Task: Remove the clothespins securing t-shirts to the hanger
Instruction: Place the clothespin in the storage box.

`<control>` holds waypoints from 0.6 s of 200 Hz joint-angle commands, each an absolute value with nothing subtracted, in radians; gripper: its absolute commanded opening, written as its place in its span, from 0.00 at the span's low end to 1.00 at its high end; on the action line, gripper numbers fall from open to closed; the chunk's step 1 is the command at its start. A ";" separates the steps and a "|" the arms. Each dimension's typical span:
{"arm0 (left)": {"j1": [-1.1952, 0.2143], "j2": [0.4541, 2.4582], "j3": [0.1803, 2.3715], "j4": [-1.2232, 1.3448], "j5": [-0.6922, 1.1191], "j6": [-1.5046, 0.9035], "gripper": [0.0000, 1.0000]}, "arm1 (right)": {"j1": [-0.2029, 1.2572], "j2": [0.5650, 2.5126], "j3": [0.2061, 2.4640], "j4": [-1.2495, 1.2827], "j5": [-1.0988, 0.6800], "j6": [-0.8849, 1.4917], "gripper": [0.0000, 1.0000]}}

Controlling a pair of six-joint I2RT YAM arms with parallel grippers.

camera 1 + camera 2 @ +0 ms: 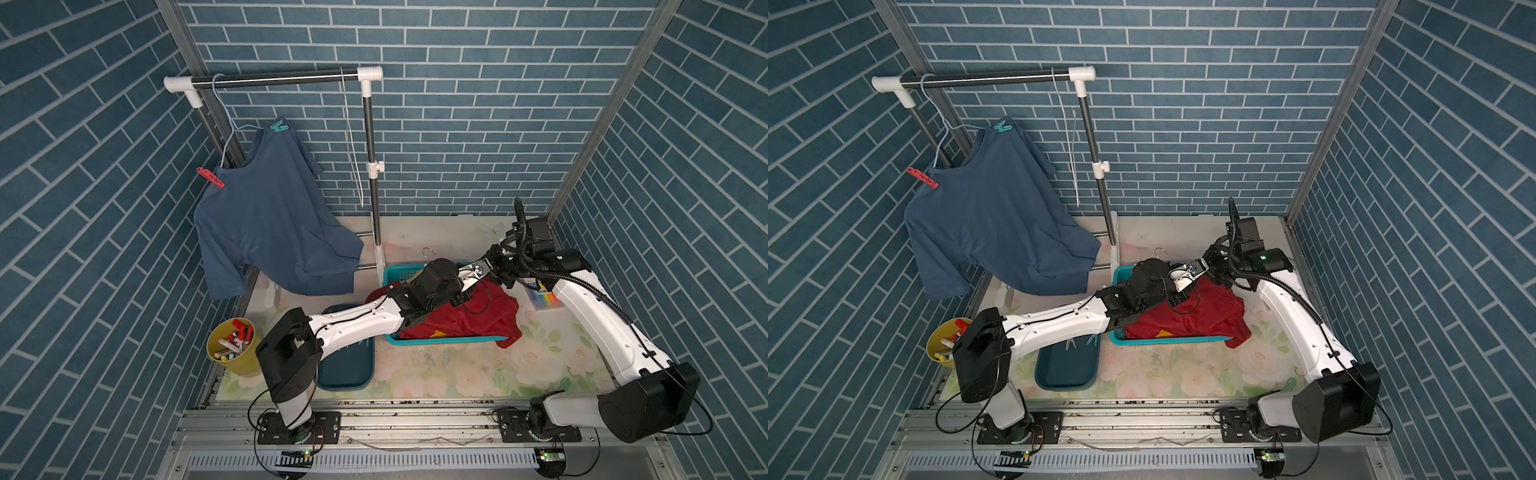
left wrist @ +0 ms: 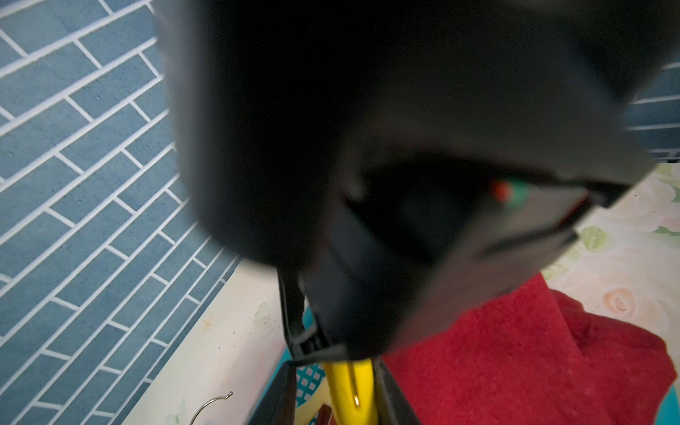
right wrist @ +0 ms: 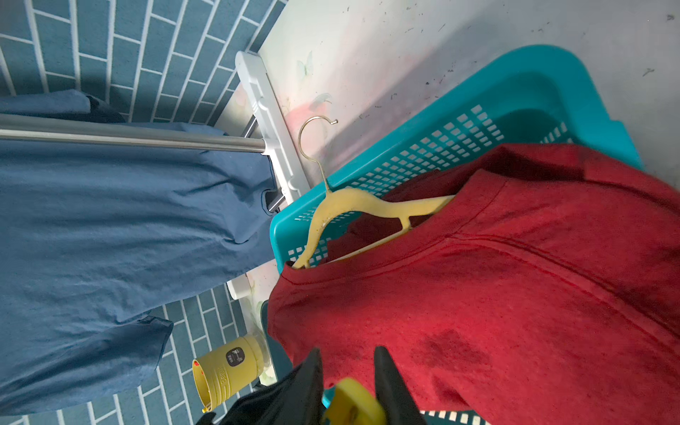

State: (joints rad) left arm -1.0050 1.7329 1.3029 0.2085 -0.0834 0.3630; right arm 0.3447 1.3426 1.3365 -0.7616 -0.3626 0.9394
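A slate blue t-shirt (image 1: 270,216) hangs on a hanger from the rack, pinned by a red clothespin (image 1: 210,177) and a teal clothespin (image 1: 277,126). A dark red t-shirt (image 3: 515,294) lies in the basket, still on a pale yellow hanger (image 3: 353,209). Both grippers meet above it around one yellow clothespin (image 2: 349,390). My right gripper (image 3: 347,349) is shut on this clothespin (image 3: 353,404). My left gripper (image 2: 336,366) straddles it, one finger against it and a sliver of basket showing on the other side. The right gripper hides the left fingertips.
The teal basket (image 1: 399,272) stands right of the rack's post (image 1: 376,232). A dark tray (image 1: 1067,365) in front holds a grey-white clothespin (image 1: 1071,344) and a teal one (image 1: 1093,340). A yellow cup (image 1: 235,345) of markers stands at the left. An empty white hanger (image 1: 353,145) hangs from the bar.
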 commanded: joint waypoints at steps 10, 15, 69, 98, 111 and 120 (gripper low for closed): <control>-1.009 1.744 1.329 0.255 -0.109 0.333 0.20 | 0.350 1.316 1.330 -0.778 -0.345 0.980 0.27; -1.009 1.744 1.328 0.255 -0.110 0.329 0.18 | 0.350 1.314 1.327 -0.773 -0.344 0.981 0.27; -1.007 1.711 1.293 0.235 -0.119 0.304 0.11 | 0.350 1.272 1.337 -0.752 -0.271 0.974 0.40; -1.008 1.663 1.260 0.197 -0.131 0.296 0.10 | 0.348 1.255 1.392 -0.779 -0.189 0.913 0.45; -1.005 1.635 1.243 0.166 -0.150 0.287 0.10 | 0.347 1.256 1.429 -0.799 -0.153 0.880 0.45; -1.005 1.612 1.233 0.132 -0.176 0.267 0.10 | 0.345 1.258 1.454 -0.815 -0.133 0.858 0.45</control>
